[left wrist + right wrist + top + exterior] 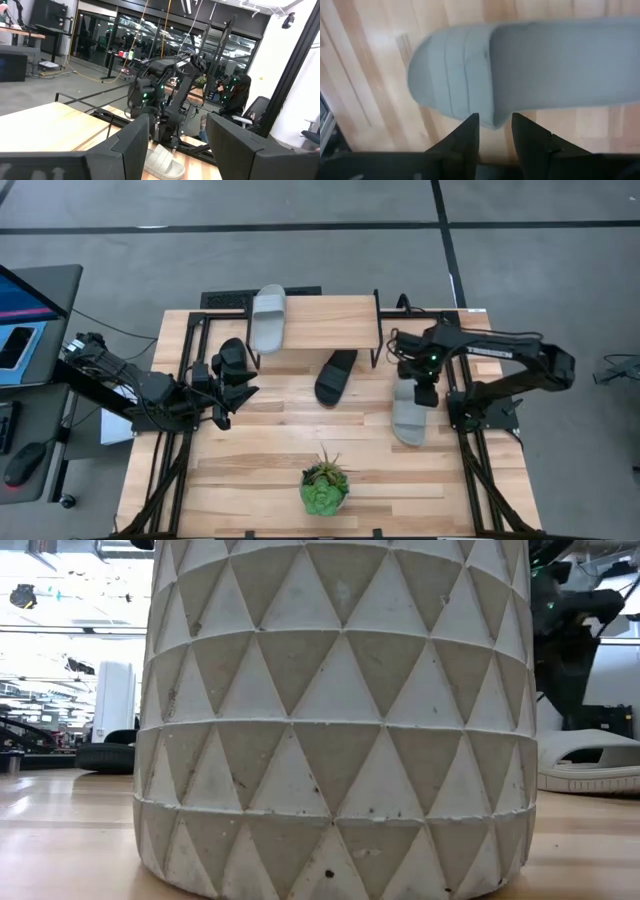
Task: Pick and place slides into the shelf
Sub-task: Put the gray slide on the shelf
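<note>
One grey slide point(409, 418) near table's point(250, 480) right edge; right gripper point(494, 131) grasping its rim narrowly, may slip. Left gripper point(232, 372) released, idle.

Low shelf point(330, 320), light wooden plank top on thin black wire legs, stands at the far edge of the worktop.

Light grey rubber slide sandal point(268, 318) lies flat on the plank's left end, lengthwise across it.

Black rubber slide sandal point(336, 376) lies on the worktop just in front of the shelf, angled.

Second black slide sandal point(235, 362) lies at the left, partly hidden.

Second light grey slide sandal point(409, 417) rests flat on the worktop at the right, well apart from the shelf.
</note>
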